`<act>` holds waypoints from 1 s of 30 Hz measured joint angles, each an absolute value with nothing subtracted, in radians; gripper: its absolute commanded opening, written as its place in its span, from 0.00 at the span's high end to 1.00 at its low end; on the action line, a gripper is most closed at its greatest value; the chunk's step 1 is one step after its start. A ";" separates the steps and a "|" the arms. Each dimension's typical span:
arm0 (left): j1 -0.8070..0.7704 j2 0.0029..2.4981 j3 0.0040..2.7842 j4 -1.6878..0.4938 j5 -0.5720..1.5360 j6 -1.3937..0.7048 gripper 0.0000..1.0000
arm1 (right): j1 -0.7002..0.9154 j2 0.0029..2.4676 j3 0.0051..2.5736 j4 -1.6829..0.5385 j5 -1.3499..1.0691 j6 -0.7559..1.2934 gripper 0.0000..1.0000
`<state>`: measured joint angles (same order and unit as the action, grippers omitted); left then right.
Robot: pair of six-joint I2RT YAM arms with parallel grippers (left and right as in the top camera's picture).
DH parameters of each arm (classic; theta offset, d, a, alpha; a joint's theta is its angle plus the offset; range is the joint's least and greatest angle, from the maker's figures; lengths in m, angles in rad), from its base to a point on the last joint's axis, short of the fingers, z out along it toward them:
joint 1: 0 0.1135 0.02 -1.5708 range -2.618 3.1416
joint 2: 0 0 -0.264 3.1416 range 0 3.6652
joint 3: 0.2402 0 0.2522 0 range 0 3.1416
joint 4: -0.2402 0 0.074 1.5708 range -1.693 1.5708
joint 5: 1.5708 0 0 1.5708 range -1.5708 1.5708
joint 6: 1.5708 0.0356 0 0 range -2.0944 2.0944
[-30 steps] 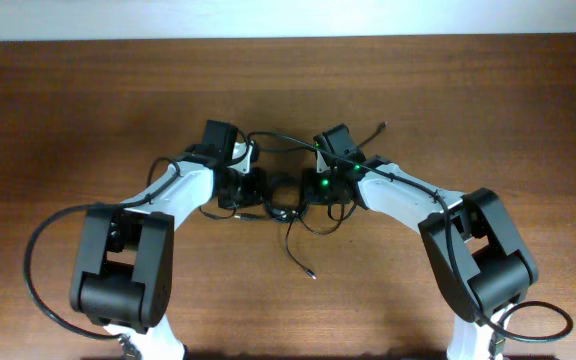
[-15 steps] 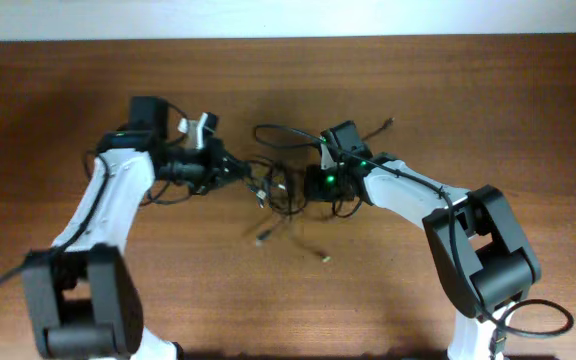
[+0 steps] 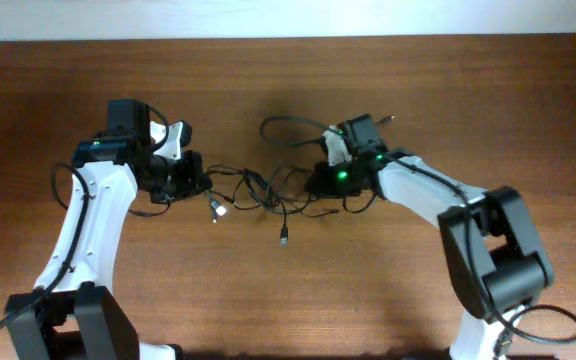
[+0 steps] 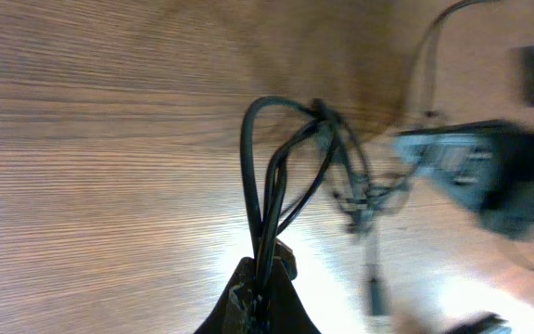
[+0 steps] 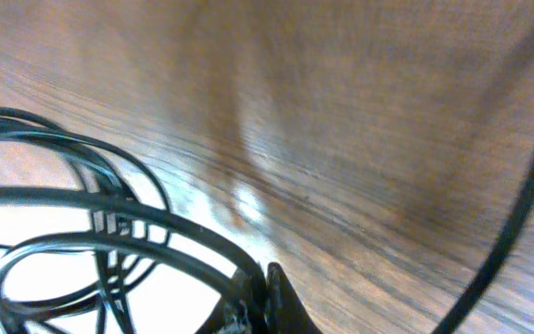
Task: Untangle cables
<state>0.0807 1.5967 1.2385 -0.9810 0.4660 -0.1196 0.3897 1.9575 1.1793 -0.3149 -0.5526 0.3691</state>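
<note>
The cables [image 3: 260, 190] are thin black cords stretched in loose loops between my two grippers over the wooden table [image 3: 418, 80]. Small plugs [image 3: 215, 208] hang at the ends, one near the left gripper and one lower in the middle [image 3: 283, 238]. My left gripper [image 3: 196, 182] is shut on a few cable strands [image 4: 272, 186], which rise from its fingertips [image 4: 248, 292] into a knot. My right gripper [image 3: 318, 181] is shut on a cable loop [image 5: 109, 232] at its fingertips [image 5: 281, 297]. A cord end [image 3: 278, 122] arcs behind the right gripper.
The arms' thicker black base cables hang at the left [image 3: 58, 185] and at the lower right [image 3: 543, 325]. The right arm's body shows blurred in the left wrist view [image 4: 489, 172]. A pale wall edge runs along the table's far side [image 3: 288, 20].
My left gripper has swung left with its strands, pulling the bunch out into a longer, looser line. My right gripper has stayed almost in place. The loose plugs have moved.
</note>
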 measured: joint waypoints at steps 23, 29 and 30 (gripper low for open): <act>0.078 1.702 1.092 -0.746 0.415 -0.068 0.34 | 0.239 1.890 1.180 -0.456 -0.808 0.236 0.50; 0.075 1.711 1.267 -0.950 0.415 -0.045 0.36 | 0.239 1.890 1.180 -0.426 -0.815 0.274 0.52; 0.069 1.711 1.306 -0.959 0.416 -0.045 0.38 | 0.239 1.890 1.180 -0.430 -0.814 0.284 0.52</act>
